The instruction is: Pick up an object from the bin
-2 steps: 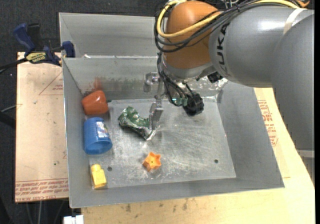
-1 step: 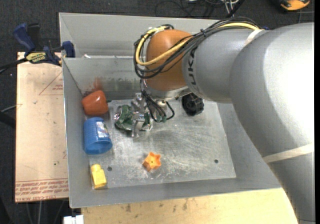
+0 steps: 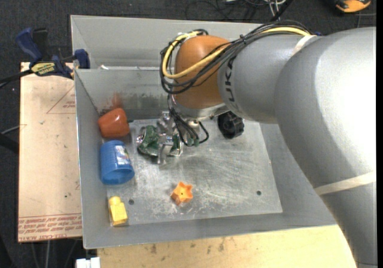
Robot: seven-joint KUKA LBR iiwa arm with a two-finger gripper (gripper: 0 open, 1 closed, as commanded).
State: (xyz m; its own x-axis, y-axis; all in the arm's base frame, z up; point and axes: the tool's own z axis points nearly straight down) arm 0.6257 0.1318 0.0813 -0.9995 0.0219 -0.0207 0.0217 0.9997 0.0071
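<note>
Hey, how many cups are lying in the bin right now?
2. The orange-red cup lies by the bin's left wall; the blue cup lies just below it in the view. The arm covers part of the bin, so more may be hidden.

I see the tool (image 3: 169,139) near the middle of the bin (image 3: 236,172), right over a crumpled wad (image 3: 149,141). A knob (image 3: 230,124) lies just right of it. Along the view's left wall sit a small cup (image 3: 114,123) at the back, a larger cup (image 3: 115,163) before it, and a block (image 3: 118,210) nearest the front. A star-shaped piece (image 3: 182,193) lies apart, before the wad.
</note>
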